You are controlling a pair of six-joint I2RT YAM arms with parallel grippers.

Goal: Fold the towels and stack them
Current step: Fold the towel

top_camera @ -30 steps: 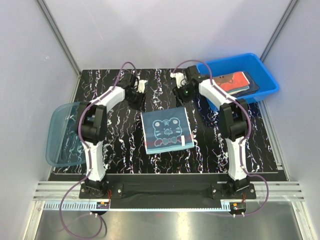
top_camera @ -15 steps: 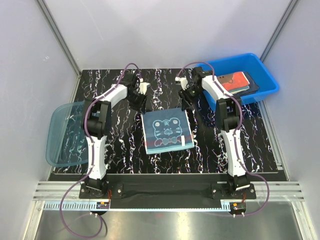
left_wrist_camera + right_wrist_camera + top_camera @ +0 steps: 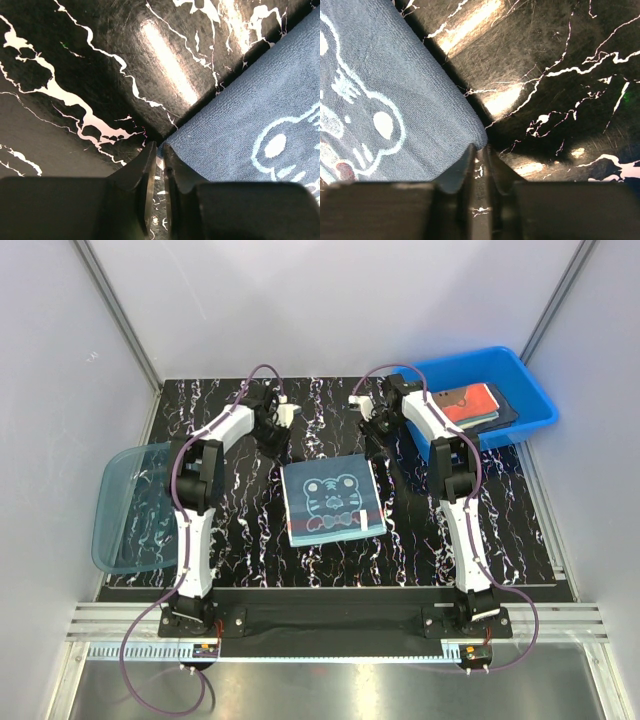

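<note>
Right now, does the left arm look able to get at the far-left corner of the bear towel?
Probably yes. The left arm has its jaws right at that corner of the bear towel, low over the bare table, with nothing between them. Whether they grip the cloth, I cannot tell.

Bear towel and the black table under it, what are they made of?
The bear towel looks like soft terry cloth, slate blue: up close its surface is fuzzy and nubby. The table looks hard and glossy, black with white marble-like veins and bright glare streaks. Real stone or a printed sheet, I cannot tell.
</note>
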